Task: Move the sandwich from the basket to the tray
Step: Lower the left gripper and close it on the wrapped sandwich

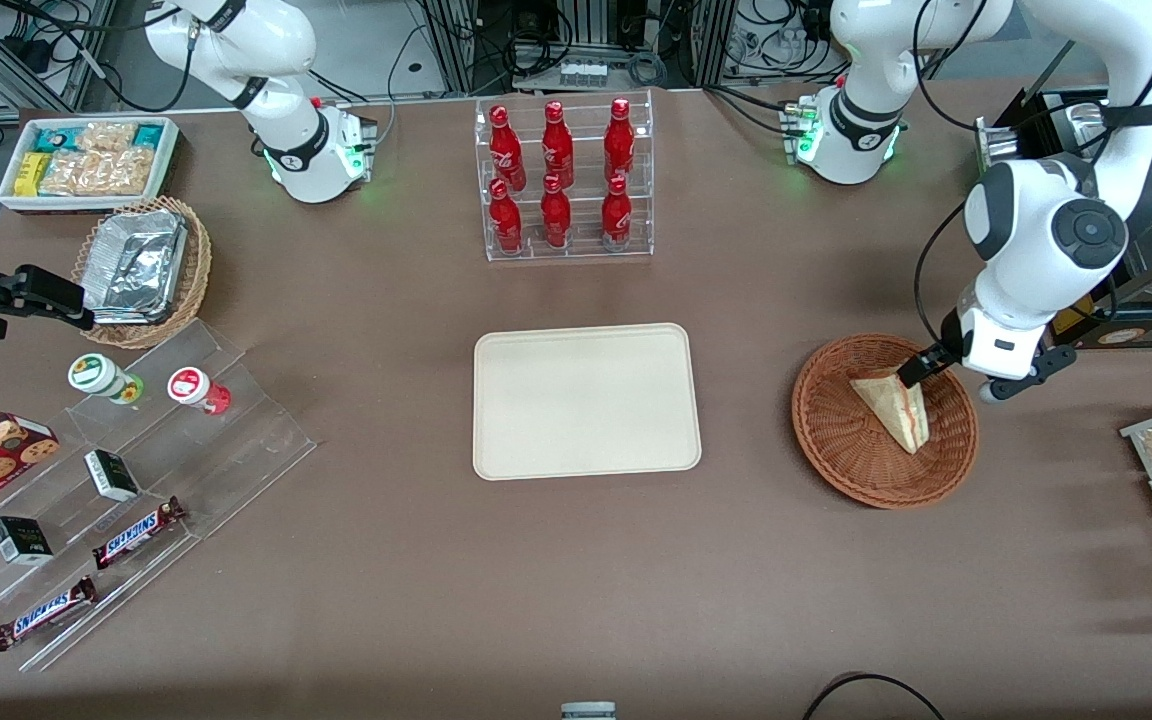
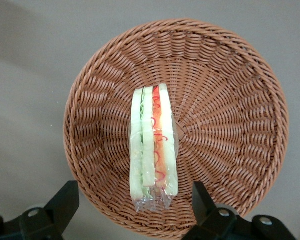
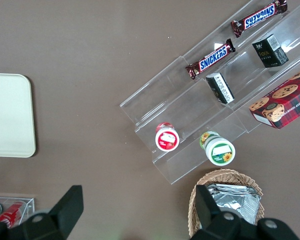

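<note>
The sandwich (image 2: 154,145), a triangular wedge of pale white bread in clear wrap with red, orange and green filling along its cut edge, lies inside the round reddish-brown woven wicker basket (image 2: 230,125), roughly across the basket's middle with its cut edge facing up toward the wrist camera. The left arm's end effector (image 1: 921,368) hovers well above the sandwich, over the part of the basket farther from the front camera; its two dark fingers (image 2: 202,200) are spread wide, one to each side of the wedge's broad end, and hold nothing.

Outward from the basket, the flat rectangular cream-beige tray (image 1: 586,400) with rounded corners sits on the brown bench (image 1: 436,580) well apart from the basket, toward the parked arm's end, with bare bench between them. A clear acrylic rack of red bottles (image 1: 564,180) stands farther from the front camera than the tray.

The risks lie mostly in the grasp. The wrap looks slick and the bread soft, so a squeeze may crush the wedge or let it slip. If the fingers descend off-centre, one could press onto the bread or catch the basket's weave, dragging the light basket along when the arm lifts.
</note>
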Controlling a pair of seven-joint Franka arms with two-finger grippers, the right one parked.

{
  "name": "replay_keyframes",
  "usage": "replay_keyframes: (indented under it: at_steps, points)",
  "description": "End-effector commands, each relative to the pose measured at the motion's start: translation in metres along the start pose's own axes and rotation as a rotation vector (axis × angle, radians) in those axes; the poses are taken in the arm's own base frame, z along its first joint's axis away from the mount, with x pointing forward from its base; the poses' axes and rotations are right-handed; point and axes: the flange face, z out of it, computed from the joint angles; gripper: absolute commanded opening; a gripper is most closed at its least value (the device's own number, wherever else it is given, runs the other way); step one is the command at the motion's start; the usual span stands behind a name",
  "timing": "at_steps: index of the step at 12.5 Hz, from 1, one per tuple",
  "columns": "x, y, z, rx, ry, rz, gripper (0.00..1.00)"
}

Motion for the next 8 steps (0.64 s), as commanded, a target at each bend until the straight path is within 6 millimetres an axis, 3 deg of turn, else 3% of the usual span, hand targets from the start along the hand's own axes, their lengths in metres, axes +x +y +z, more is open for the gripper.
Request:
replay_keyframes:
  at_steps: [1, 8]
  points:
    - [-0.005, 0.007, 0.009, -0.006, -0.005, -0.010, 1.00]
    - [-0.012, 0.023, 0.041, -0.004, -0.023, 0.018, 1.00]
